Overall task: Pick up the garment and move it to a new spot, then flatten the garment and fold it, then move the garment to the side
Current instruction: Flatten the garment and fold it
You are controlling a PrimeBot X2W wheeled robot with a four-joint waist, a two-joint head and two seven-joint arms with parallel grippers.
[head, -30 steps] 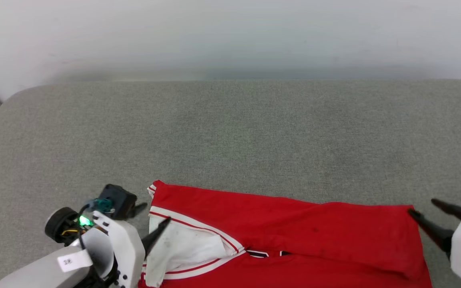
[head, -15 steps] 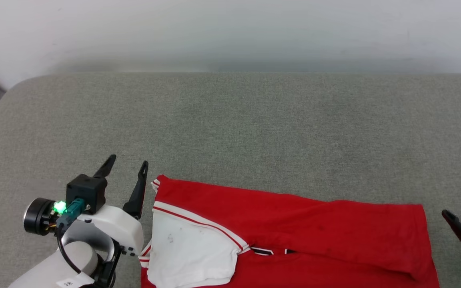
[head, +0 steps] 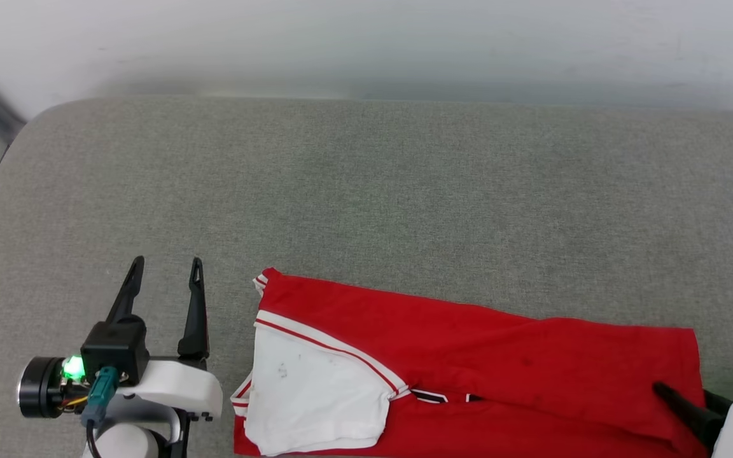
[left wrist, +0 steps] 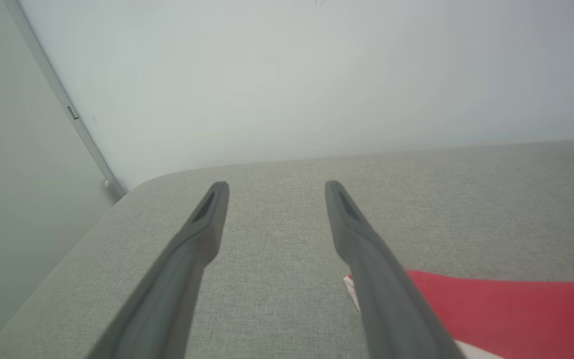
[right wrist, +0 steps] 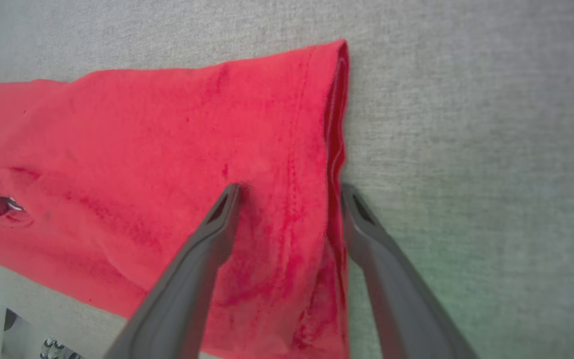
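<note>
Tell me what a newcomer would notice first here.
The red jersey with its white sleeve lies at the near side of the grey cushioned surface. The left gripper stands open beside its sleeve end, the right gripper open astride the hem.

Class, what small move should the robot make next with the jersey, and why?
Probably lower and close the right hand on the hem of the jersey: open, it straddles that edge, while the open left hand sits off the cloth, beside the sleeve end.
</note>
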